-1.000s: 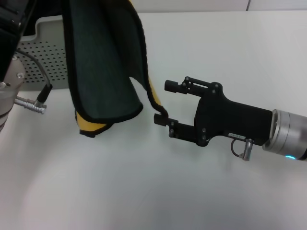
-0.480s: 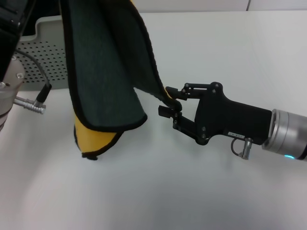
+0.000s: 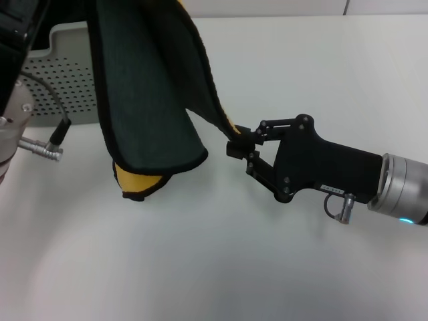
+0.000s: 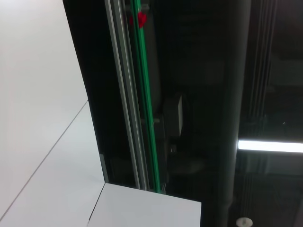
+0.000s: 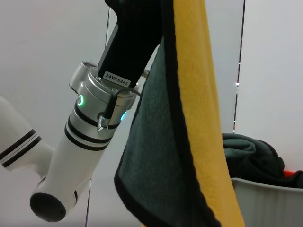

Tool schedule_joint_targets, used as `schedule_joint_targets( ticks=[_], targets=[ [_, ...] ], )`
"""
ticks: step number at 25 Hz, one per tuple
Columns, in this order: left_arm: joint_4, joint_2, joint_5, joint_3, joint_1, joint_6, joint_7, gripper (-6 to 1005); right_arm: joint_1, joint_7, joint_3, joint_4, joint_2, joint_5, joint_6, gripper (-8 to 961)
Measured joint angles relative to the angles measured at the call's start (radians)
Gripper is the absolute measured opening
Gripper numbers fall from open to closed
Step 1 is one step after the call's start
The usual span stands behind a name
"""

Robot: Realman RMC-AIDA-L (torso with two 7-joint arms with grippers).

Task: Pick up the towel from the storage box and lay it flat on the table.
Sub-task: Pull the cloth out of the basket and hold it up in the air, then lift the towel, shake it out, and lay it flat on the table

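The towel [image 3: 147,100] hangs in the air over the table [image 3: 221,267], dark green side toward me, with its yellow side showing at the bottom fold. It hangs from my left gripper [image 5: 135,19], whose black body shows in the right wrist view against the towel's [image 5: 194,94] upper edge. My right gripper [image 3: 239,142] is closing on the towel's black-bordered right edge, low on the hanging cloth. The storage box [image 3: 67,80] stands behind the towel at the far left.
My left arm's metal wrist and cable [image 3: 30,134] sit at the left edge in front of the box. In the right wrist view the storage box [image 5: 265,198] holds another dark cloth [image 5: 251,151]. White table stretches in front and to the right.
The right gripper, open beside the towel's edge a second ago, is now closing on that edge. The towel's lower fold has swung slightly to the right.
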Motion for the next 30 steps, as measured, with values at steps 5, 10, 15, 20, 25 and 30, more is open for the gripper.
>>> schedule_joint_targets(
  ticks=[5, 10, 15, 20, 25, 30],
  targets=[
    [0.0, 0.0, -0.015, 0.0, 0.012, 0.0, 0.0, 14, -0.004, 0.0, 0.0, -0.001, 0.0, 0.002, -0.002, 163],
    [0.0, 0.0, -0.025, 0.003, 0.02, 0.0, 0.0, 15, -0.014, 0.0, 0.002, -0.001, 0.0, 0.008, -0.004, 164],
    [-0.007, 0.0, -0.026, 0.005, 0.021, 0.0, 0.0, 15, -0.022, -0.006, 0.003, -0.002, 0.001, 0.026, -0.014, 157],
    [-0.009, -0.002, -0.019, 0.007, 0.023, 0.0, 0.0, 16, -0.02, -0.028, 0.003, 0.0, 0.001, 0.027, -0.017, 116],
    [-0.009, -0.003, -0.018, 0.007, 0.025, 0.0, 0.0, 16, -0.021, -0.029, 0.003, 0.001, 0.002, 0.028, -0.017, 76],
    [-0.02, 0.0, -0.021, 0.007, 0.053, 0.0, 0.0, 17, -0.019, -0.029, 0.003, -0.011, -0.003, 0.028, -0.017, 4]
  ],
)
